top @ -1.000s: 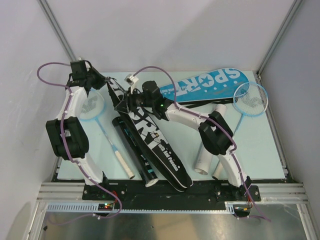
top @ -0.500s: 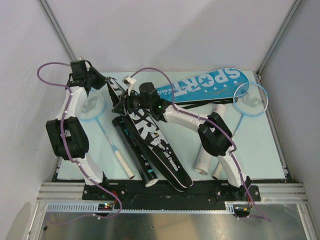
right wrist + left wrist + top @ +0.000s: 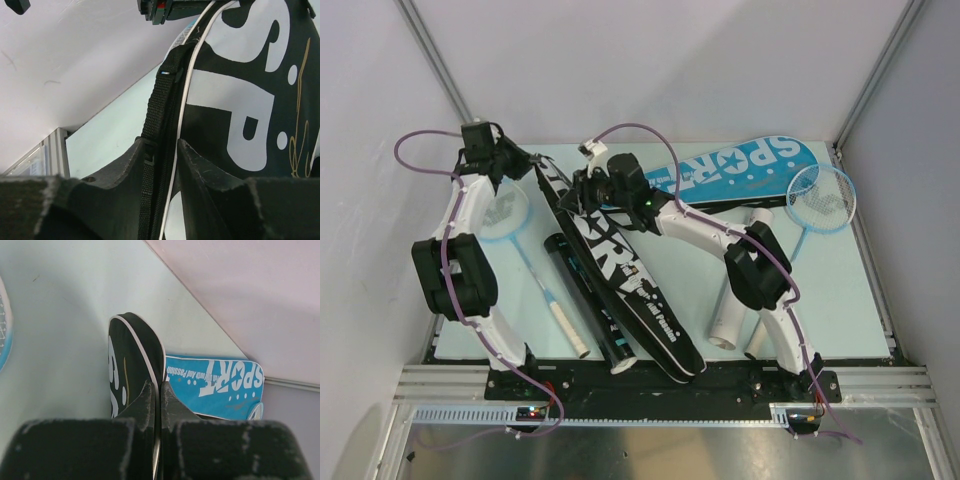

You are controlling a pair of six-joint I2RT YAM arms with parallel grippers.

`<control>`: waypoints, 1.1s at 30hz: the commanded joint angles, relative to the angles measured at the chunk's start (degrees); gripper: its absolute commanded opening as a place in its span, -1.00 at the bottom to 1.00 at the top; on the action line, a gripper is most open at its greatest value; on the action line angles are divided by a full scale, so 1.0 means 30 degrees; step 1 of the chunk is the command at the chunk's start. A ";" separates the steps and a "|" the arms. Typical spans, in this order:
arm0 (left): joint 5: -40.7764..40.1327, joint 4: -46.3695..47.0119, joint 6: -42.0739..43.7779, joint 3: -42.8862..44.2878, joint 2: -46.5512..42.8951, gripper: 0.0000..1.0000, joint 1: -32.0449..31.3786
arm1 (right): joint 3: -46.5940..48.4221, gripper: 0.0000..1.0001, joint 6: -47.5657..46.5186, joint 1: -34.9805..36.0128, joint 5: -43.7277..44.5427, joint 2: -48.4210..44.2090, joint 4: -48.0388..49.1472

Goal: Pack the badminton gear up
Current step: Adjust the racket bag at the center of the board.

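One black SPORT cover (image 3: 620, 280) lies slantwise across the table (image 3: 840, 310), its far end toward the left. The left gripper (image 3: 156, 390) is clamped tight on that end's rim. The right gripper (image 3: 162, 147) straddles the webbing zip edge (image 3: 157, 100) just beside it, jaws partly apart; whether they truly bite I cannot tell. The likely step is opening the cover. Anchor with the left and draw the right along the seam, low and steady, clear of the black tube (image 3: 585, 300) alongside and the blue cover (image 3: 740, 170) beyond.
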 commanded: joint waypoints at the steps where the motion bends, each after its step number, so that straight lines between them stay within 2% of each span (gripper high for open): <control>1: -0.0198 0.0773 -0.0761 -0.0057 -0.0866 -1.00 0.0002 | 0.1232 -0.22 -0.0258 0.0249 -0.0523 -0.0498 -0.0296; 7: -0.0433 0.0758 -0.1008 -0.0115 -0.0863 -1.00 0.0016 | 0.1341 -0.08 0.0108 0.0383 -0.0859 -0.0100 -0.0205; 18: -0.0794 0.0737 -0.0585 -0.0172 -0.0935 -1.00 0.0018 | 0.1735 0.02 -0.0528 0.0422 0.0211 0.0379 -0.0645; 27: -0.1126 0.0738 -0.0042 -0.0207 -0.1227 -1.00 0.0046 | 0.1387 0.02 -0.0759 0.0349 0.0030 0.0560 -0.0629; 33: -0.1171 0.0748 0.0162 -0.0144 -0.1258 -1.00 0.0047 | 0.1388 -0.14 -0.0489 0.0218 -0.0567 0.0767 -0.0447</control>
